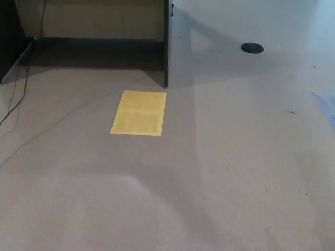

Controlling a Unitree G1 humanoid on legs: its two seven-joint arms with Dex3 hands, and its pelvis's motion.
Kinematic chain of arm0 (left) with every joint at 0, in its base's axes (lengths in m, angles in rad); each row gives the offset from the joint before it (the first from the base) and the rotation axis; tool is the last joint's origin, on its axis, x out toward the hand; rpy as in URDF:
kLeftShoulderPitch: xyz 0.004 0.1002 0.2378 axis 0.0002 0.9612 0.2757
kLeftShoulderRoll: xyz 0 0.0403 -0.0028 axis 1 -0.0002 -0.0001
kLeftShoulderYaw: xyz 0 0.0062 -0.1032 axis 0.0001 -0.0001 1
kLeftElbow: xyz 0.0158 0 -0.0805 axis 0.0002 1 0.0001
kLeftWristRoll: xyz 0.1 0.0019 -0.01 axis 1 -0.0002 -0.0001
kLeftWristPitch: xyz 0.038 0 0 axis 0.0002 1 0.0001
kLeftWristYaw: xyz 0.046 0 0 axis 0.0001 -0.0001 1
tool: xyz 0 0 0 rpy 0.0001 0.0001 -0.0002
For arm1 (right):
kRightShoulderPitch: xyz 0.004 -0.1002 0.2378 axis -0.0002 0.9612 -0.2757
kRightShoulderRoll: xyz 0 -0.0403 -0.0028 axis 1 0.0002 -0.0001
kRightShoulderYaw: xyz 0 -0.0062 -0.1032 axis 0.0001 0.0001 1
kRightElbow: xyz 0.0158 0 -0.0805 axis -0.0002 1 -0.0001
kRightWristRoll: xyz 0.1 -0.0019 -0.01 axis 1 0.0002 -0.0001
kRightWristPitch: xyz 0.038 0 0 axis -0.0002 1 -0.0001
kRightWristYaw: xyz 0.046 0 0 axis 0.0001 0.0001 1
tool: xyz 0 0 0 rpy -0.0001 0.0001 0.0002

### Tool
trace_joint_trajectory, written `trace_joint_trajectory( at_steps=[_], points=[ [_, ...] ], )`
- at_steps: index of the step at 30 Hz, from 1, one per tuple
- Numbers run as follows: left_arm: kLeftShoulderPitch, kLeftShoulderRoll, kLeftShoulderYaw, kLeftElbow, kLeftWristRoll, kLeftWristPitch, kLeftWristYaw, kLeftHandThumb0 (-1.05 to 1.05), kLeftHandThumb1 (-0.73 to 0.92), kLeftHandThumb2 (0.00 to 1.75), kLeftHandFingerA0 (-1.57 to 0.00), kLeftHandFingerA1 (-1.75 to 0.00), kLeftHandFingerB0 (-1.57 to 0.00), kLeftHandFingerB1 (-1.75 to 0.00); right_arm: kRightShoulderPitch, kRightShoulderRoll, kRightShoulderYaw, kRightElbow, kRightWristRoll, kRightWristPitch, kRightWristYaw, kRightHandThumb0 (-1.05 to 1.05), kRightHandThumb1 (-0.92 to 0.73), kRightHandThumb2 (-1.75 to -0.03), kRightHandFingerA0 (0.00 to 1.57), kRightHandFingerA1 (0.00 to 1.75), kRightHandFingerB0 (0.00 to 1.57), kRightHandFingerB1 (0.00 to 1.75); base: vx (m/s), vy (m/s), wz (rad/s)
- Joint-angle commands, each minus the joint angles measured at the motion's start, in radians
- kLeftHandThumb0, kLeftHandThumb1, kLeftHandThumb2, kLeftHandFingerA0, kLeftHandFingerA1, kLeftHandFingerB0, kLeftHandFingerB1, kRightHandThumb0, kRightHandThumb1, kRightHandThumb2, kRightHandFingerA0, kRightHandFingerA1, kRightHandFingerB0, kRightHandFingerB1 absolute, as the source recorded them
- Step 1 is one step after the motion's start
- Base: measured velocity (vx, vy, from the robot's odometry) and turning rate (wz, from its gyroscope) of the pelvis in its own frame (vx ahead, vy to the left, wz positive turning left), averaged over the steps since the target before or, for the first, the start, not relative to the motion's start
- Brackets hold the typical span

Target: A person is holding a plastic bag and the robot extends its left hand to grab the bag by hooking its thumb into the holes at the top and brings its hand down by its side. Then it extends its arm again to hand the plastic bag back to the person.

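head view looks down on a plain beige carpeted floor [172, 198], and neither of the robot's hands shows anywhere in it, so nothing can be said of whether their fingers are wide, narrow or holding something. the plastic bag the task speaks of is not in view either, nor is any part of the person who should be holding it.

what does show: a flat yellow rectangular sheet of paper [139, 113] lying on the floor near the middle, just beside the foot of a dark upright panel edge [166, 47] that belongs to a dark, desk-like piece of furniture. a small black round disc [252, 48] sits on the floor well apart from the sheet, toward the robot's right. thin dark cables [15, 99] trail along the floor on the robot's left, and a pale blue patch [327, 107] is cut off by the picture's right edge; what it is cannot be told.

judging by this, the left arm is either down at the side or not yet extended. to do the reach well, the hand should rise in front of the camera with the thumb held clear of the two fingers, so it can hook cleanly through the bag's top holes rather than pinch the film.
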Motion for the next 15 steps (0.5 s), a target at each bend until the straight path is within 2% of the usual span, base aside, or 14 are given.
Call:
trace_joint_trajectory(
  at_steps=[1, 2, 3, 4, 5, 8, 9, 10, 11, 12, 13, 14, 15],
  points=[
    [0.002, 0.026, -0.007, 0.033, -0.002, -0.107, 0.046, -0.47, 0.65, 0.60, -0.38, -0.42, -0.32, -0.35, 0.009, -0.032, 0.003, 0.028, -0.009, -0.094, -0.034, -0.36, -0.69, -0.61, 0.71, 0.52, 0.43, 0.36, 0.00, 0.000, 0.00],
    [0.002, 0.026, -0.008, 0.036, -0.003, -0.112, 0.050, -0.46, 0.63, 0.59, -0.39, -0.43, -0.32, -0.35, 0.008, -0.032, 0.003, 0.032, -0.008, -0.097, -0.036, -0.45, -0.58, -0.82, 0.64, 0.60, 0.38, 0.47, 0.00, 0.000, 0.00],
    [0.001, 0.026, -0.009, 0.039, -0.003, -0.115, 0.052, -0.46, 0.63, 0.59, -0.39, -0.43, -0.32, -0.35, 0.007, -0.031, 0.003, 0.035, -0.008, -0.099, -0.038, -0.45, -0.58, -0.82, 0.64, 0.60, 0.38, 0.47, 0.00, 0.000, 0.00],
    [0.015, 0.026, -0.007, 0.046, -0.008, -0.129, 0.047, -0.47, 0.63, 0.59, -0.40, -0.44, -0.32, -0.35, 0.020, -0.030, 0.006, 0.040, -0.010, -0.100, -0.041, -0.37, -0.68, -0.60, 0.68, 0.47, 0.41, 0.35, 0.00, 0.000, 0.00],
    [0.018, 0.022, -0.005, 0.049, -0.012, -0.132, 0.045, -0.48, 0.63, 0.59, -0.41, -0.45, -0.33, -0.35, 0.024, -0.033, 0.000, 0.042, -0.002, -0.106, -0.030, -0.44, -0.59, -0.83, 0.60, 0.58, 0.34, 0.46, 0.00, 0.000, 0.00],
    [-0.004, 0.016, -0.002, 0.056, -0.015, -0.147, 0.059, -0.48, 0.59, 0.58, -0.42, -0.46, -0.33, -0.35, 0.009, -0.034, -0.009, 0.045, 0.005, -0.109, -0.025, -0.44, -0.58, -0.83, 0.59, 0.58, 0.34, 0.46, 0.00, 0.000, 0.00],
    [-0.004, 0.018, -0.005, 0.057, -0.010, -0.154, 0.070, -0.48, 0.58, 0.57, -0.40, -0.44, -0.30, -0.34, 0.009, -0.031, -0.014, 0.045, 0.010, -0.113, -0.021, -0.36, -0.68, -0.59, 0.67, 0.46, 0.39, 0.34, 0.00, 0.000, 0.00],
    [-0.003, 0.020, -0.009, 0.058, -0.002, -0.165, 0.085, -0.48, 0.58, 0.57, -0.40, -0.44, -0.30, -0.34, 0.008, -0.027, -0.021, 0.046, 0.017, -0.118, -0.015, -0.36, -0.68, -0.59, 0.67, 0.46, 0.39, 0.34, 0.00, 0.000, 0.00],
    [-0.004, 0.020, -0.011, 0.059, -0.001, -0.170, 0.086, -0.47, 0.59, 0.58, -0.39, -0.44, -0.28, -0.33, 0.007, -0.028, -0.016, 0.047, 0.009, -0.116, -0.021, -0.47, -0.58, -0.80, 0.63, 0.58, 0.32, 0.44, 0.00, 0.000, 0.00],
    [-0.002, 0.020, -0.012, 0.056, -0.001, -0.177, 0.088, -0.52, 0.49, 0.74, -0.31, -0.50, -0.21, -0.41, 0.005, -0.030, -0.014, 0.047, 0.005, -0.114, -0.022, -0.39, -0.68, -0.60, 0.66, 0.45, 0.36, 0.33, 0.00, 0.000, 0.00],
    [0.002, 0.021, -0.016, 0.053, 0.003, -0.196, 0.099, -0.48, 0.51, 0.69, -0.29, -0.48, -0.23, -0.40, 0.003, -0.030, -0.016, 0.048, 0.006, -0.114, -0.021, -0.49, -0.58, -0.80, 0.59, 0.55, 0.29, 0.43, 0.00, 0.000, 0.00],
    [0.006, 0.023, -0.019, 0.051, 0.008, -0.217, 0.112, -0.48, 0.51, 0.69, -0.29, -0.48, -0.23, -0.40, 0.002, -0.029, -0.017, 0.048, 0.007, -0.115, -0.020, -0.49, -0.58, -0.80, 0.59, 0.55, 0.29, 0.43, 0.00, 0.000, 0.00],
    [0.008, 0.029, -0.035, 0.045, 0.031, -0.235, 0.147, -0.45, 0.58, 0.58, -0.31, -0.40, -0.25, -0.32, 0.000, -0.030, -0.015, 0.047, 0.004, -0.115, -0.023, -0.41, -0.68, -0.60, 0.65, 0.45, 0.33, 0.32, 0.00, 0.000, 0.00]
  ],
)
